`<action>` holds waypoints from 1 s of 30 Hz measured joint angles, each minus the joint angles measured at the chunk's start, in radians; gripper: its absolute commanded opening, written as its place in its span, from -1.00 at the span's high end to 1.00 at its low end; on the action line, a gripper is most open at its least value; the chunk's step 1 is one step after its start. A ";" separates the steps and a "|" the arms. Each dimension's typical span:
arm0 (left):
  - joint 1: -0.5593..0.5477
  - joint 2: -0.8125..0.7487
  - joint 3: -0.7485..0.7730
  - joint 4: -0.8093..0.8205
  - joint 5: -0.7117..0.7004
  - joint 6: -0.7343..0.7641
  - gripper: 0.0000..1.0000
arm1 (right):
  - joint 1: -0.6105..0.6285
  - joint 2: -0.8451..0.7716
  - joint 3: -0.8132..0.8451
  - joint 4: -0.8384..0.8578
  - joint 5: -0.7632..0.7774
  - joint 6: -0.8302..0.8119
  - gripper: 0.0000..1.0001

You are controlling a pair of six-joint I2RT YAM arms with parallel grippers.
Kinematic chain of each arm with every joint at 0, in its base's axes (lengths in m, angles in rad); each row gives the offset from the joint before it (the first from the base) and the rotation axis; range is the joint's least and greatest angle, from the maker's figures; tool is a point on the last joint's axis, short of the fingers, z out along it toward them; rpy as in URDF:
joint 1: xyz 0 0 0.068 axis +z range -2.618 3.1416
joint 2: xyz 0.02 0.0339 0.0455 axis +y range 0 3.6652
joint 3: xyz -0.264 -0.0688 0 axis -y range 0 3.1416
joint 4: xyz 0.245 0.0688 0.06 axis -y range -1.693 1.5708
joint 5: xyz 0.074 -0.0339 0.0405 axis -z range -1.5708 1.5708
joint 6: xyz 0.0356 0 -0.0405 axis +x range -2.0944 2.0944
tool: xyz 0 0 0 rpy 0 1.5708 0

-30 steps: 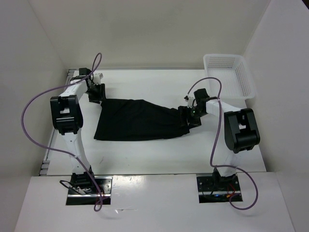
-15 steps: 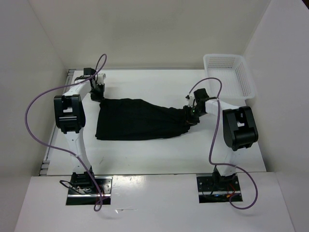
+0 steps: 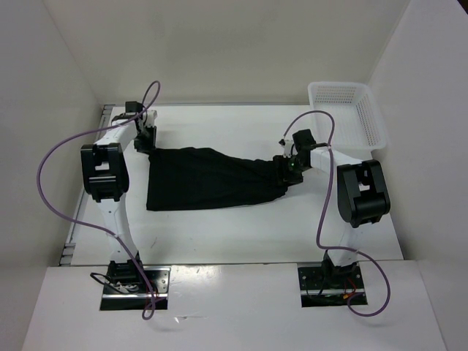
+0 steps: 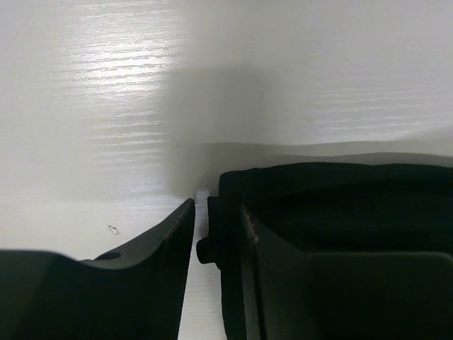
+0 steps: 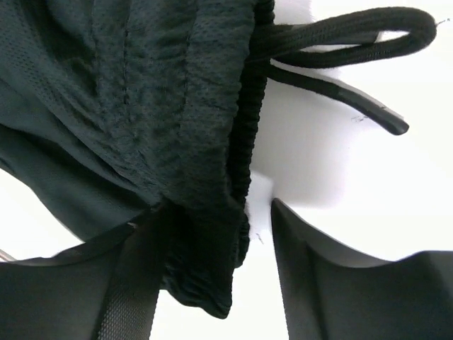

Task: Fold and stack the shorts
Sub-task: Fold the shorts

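Two grippers flank the black shorts [image 3: 208, 179], spread flat on the table [image 3: 219, 234]. The left gripper [image 4: 201, 212], jaws barely parted, seems to hold nothing. The right gripper [image 5: 216, 212] stands half-open around the waistband, unclamped, with the drawstring [image 5: 340, 32] loose beside it.

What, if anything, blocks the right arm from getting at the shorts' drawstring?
Probably nothing, so yes. The right gripper stands open at the waistband of the shorts, and the drawstring lies loose on the bare table just past its fingertips.
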 measured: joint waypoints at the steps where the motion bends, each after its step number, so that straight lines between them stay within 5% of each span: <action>1: 0.001 0.000 -0.001 0.000 0.000 0.000 0.17 | 0.000 0.000 0.000 0.000 0.001 -0.004 -0.41; 20: 0.001 -0.196 -0.108 -0.039 0.003 0.000 0.03 | 0.000 -0.076 -0.102 0.001 -0.056 0.101 -0.55; 26: -0.005 -0.212 -0.173 -0.059 0.012 0.000 0.03 | 0.000 -0.061 -0.101 0.006 -0.056 0.125 -0.20; 30: -0.008 -0.231 -0.202 -0.073 0.021 0.000 0.03 | 0.000 -0.055 -0.099 0.007 -0.062 0.132 -0.20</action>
